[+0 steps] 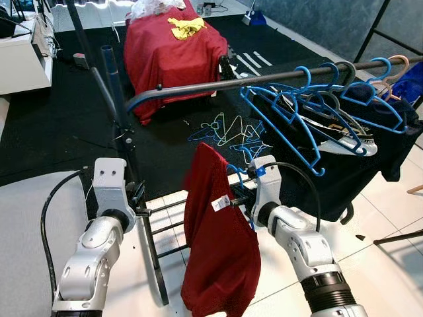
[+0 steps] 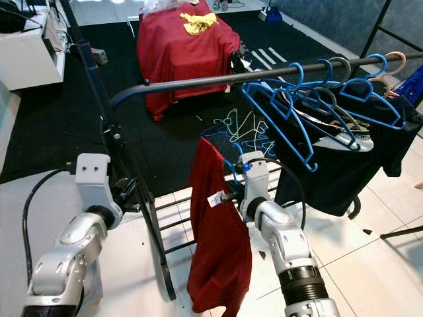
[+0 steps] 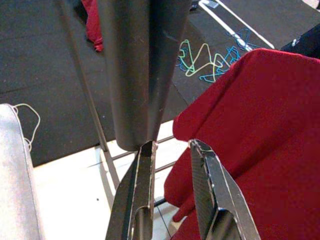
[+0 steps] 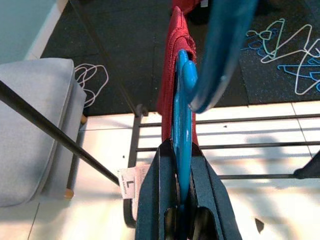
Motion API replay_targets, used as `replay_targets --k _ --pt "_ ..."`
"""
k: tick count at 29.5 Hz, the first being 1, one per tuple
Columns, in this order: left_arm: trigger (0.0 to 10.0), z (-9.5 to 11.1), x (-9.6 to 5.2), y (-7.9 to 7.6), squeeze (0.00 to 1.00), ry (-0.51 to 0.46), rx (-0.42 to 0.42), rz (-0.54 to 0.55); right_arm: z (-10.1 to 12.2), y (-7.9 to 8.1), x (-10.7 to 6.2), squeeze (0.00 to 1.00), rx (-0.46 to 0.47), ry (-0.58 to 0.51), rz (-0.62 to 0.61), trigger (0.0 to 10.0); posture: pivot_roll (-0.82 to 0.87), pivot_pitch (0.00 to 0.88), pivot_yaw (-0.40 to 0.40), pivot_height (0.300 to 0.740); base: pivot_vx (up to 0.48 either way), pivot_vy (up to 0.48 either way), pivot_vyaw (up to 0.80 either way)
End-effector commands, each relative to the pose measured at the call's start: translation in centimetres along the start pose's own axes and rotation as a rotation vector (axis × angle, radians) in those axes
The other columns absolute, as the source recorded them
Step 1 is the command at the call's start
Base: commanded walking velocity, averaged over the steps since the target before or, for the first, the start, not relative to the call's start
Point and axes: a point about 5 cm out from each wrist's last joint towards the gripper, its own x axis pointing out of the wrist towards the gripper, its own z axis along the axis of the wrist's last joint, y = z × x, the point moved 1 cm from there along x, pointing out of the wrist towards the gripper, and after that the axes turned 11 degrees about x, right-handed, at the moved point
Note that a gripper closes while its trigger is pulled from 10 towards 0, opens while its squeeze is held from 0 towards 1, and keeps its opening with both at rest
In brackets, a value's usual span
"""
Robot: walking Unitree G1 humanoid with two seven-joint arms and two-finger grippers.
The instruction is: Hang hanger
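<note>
A: Where's the hanger [image 4: 182, 115]?

B: Pinched between the 2 fingers of the right gripper [image 4: 182, 200], near the neck, with the red shirt [image 1: 221, 251] draped on it. It hangs below and nearer than the rail [image 1: 264, 80], left of the blue hangers [image 1: 317, 109] already there.

A: And the left gripper [image 3: 172, 150]?

B: Jaws spread, holding nothing, close beside the shirt and the rack's upright post [image 1: 119, 99].

A: How should the hang go?

B: I'd lift until the hook clears the rail, aim for the bare stretch left of the other hangers, then lower it over. Only release once the hook bears the weight; the shirt could drag it sideways.
</note>
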Motion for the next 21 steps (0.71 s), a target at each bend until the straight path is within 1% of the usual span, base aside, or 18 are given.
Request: replay_targets --k 1,3,10,21 --pt "10.0 -0.65 -0.22 0.79 0.00 0.028 -0.007 0.037 0.33 -0.20 -0.22 0.00 0.004 -0.017 -0.007 10.0 0.00 0.130 -0.040 0.740 0.000 0.000 0.00" --pt "10.0 -0.59 -0.39 0.60 0.00 0.025 -0.018 0.020 0.28 -0.34 -0.28 0.00 0.000 -0.014 -0.015 10.0 0.00 0.130 -0.042 0.740 0.000 0.000 0.00" --pt "10.0 -0.54 -0.63 0.42 0.00 0.020 -0.017 -0.003 0.25 -0.23 -0.19 0.00 -0.004 -0.009 -0.010 10.0 0.00 0.129 -0.045 0.740 0.000 0.000 0.00" --pt "10.0 -0.29 -0.56 0.43 0.00 0.011 -0.014 -0.010 0.30 -0.11 -0.12 0.00 -0.008 -0.007 -0.006 10.0 0.00 0.126 -0.045 0.740 -0.272 0.000 0.00"
